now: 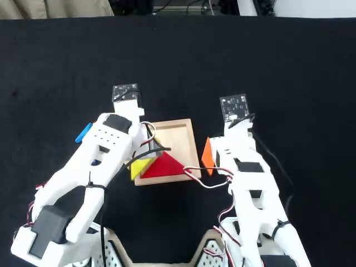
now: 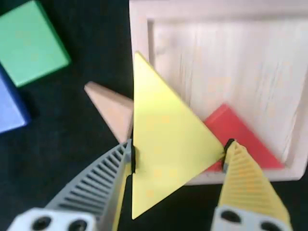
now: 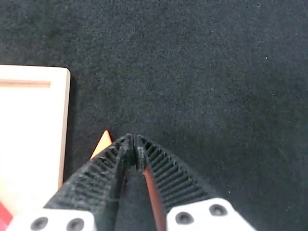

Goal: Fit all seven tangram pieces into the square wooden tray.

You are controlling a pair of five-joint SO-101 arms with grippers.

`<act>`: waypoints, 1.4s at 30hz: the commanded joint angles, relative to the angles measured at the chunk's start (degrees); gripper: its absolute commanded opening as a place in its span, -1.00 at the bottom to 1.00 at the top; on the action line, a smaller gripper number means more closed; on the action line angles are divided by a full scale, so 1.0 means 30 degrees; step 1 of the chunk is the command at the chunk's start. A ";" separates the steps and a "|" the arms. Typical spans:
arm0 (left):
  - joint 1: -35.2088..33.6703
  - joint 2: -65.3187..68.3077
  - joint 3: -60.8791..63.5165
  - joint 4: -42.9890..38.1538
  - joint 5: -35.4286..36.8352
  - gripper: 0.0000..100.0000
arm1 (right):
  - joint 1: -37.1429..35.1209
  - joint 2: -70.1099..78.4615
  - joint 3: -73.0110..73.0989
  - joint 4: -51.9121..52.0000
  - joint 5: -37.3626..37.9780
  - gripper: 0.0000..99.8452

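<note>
Seen from high, the left gripper (image 2: 178,150) clamps the yellow triangle (image 2: 163,144) over the tray's (image 2: 139,57) 7 o'clock corner, with the red triangle (image 2: 236,134) inside. The left wrist view adds a green square (image 2: 29,43) and a tan triangle (image 2: 113,108) outside. The right gripper (image 3: 132,144), fingers together, hangs over the orange piece (image 3: 102,144) at the tray's 3 o'clock.

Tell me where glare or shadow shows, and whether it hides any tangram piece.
High view: no glare on the tray, and the black cloth swallows shadows. Left wrist view: the yellow triangle in the left gripper and the tray floor are brightly lit, yet the red piece reads clearly. Right wrist view: no glare; the right gripper, not shadow, covers most of the orange piece.
</note>
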 commanded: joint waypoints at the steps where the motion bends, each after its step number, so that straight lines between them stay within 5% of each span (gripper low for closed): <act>1: 0.0337 -0.0645 0.0015 -0.1582 0.1817 -0.53 | -0.0322 -0.0366 -0.0484 -0.0352 0.0147 -0.97; 14: 0.0484 -0.0586 0.0044 -0.2168 0.1875 -0.52 | -0.0322 -0.0366 -0.0484 -0.0352 0.0147 -0.97; 20: 0.0513 0.0440 0.0308 -0.3165 0.1846 -0.26 | -0.0322 -0.0366 -0.0484 -0.0352 0.0147 -0.97; 30: -0.0073 0.2784 -0.1040 -0.3223 0.1817 -0.27 | -0.0352 -0.0366 -0.0484 -0.0352 0.0147 -0.97; 38: -0.0073 0.0176 -0.1275 -0.0996 0.0205 -0.27 | -0.0352 -0.0366 -0.0484 -0.0352 0.0147 -0.97; 42: -0.0073 -0.0762 -0.0015 -0.0322 -0.2608 -0.27 | -0.0352 -0.0366 -0.0484 -0.0352 0.0147 -0.97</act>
